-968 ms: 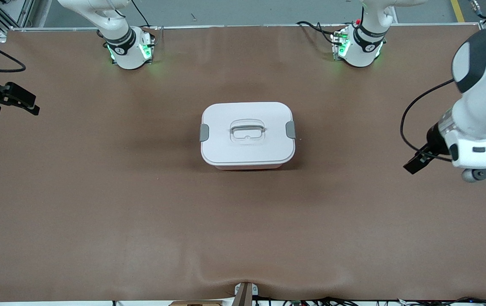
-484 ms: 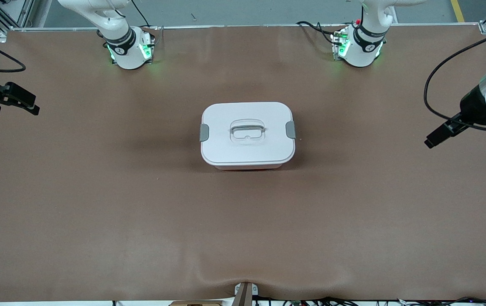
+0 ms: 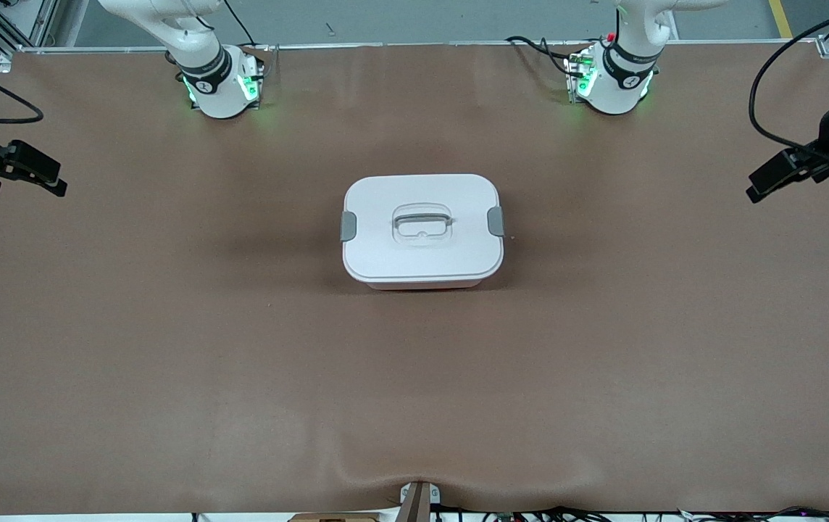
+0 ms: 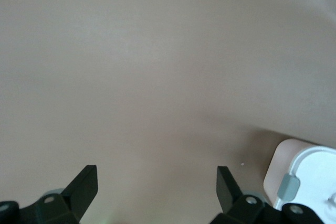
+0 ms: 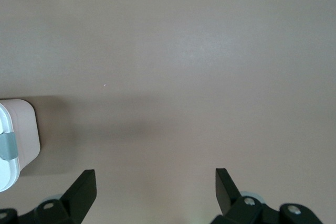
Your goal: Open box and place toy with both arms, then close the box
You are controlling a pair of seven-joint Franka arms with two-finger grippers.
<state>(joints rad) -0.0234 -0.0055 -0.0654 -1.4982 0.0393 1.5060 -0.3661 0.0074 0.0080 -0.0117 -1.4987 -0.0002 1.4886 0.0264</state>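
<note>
Sitting shut mid-table, the box [image 3: 422,230] lies between released left claw [image 3: 766,181] and right claw [image 3: 52,181].

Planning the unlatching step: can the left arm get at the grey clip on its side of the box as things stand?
Probably yes. The left gripper hangs open over the table's end, and only bare table lies between it and that clip on the closed box.
</note>
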